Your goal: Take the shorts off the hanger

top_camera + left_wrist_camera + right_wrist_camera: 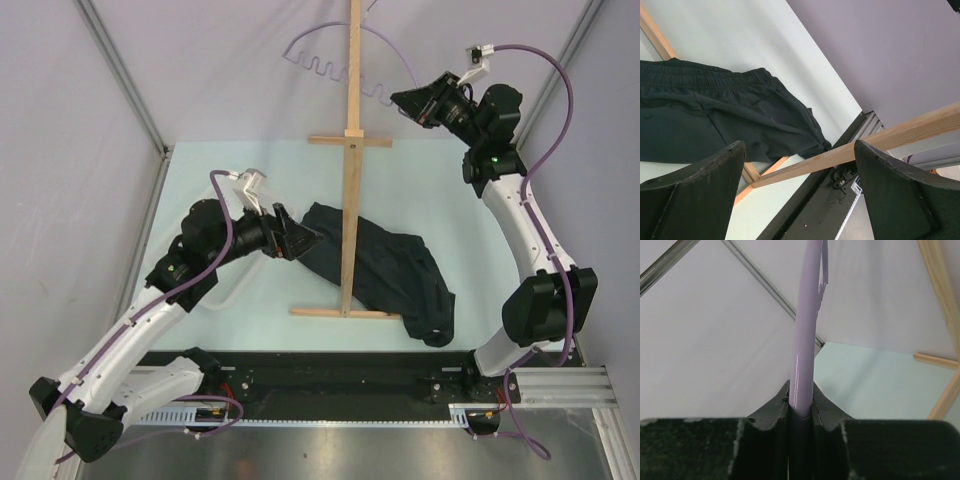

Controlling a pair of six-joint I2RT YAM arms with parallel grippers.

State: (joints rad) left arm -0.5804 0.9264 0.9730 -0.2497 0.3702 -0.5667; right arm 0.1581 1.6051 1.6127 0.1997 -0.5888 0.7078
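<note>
White shells cover the left arm, which reaches in from the near-left corner over the pale green worktop (230, 190). Its left pincer (308, 240) stands wide, the two dark fingers (700, 195) far apart with nothing between them. In the top view the tips sit just beside the left edge of the shorts (400, 270); whether they touch the cloth I cannot tell. From the left wrist, the left pincer (800, 150) looks across the shorts (715, 115), whose elastic waistband shows as a ribbed strip along the upper edge.

The shorts are black and crumpled and lie flat on the worktop, off the hanger. They spread from beside the left pincer rightward and toward the near edge, across the base of the wooden stand (351, 150), ending in a bunched fold at the near right. The stand's upright post crosses over them in the top view, and in the left wrist view one bar of the wooden stand (900, 132) runs between the fingers.

Further right and toward the back, the lilac hanger (322, 68) is up near the top of the stand, its arch and its wavy bar both crossing the post. The right pincer (415, 100) grips the right end of the arch. The right wrist view shows the right pincer (801, 400) narrowed hard onto the hanger (805, 330), the wire rising straight out from between the pads, with the wooden stand (940, 290) at the right edge.
</note>
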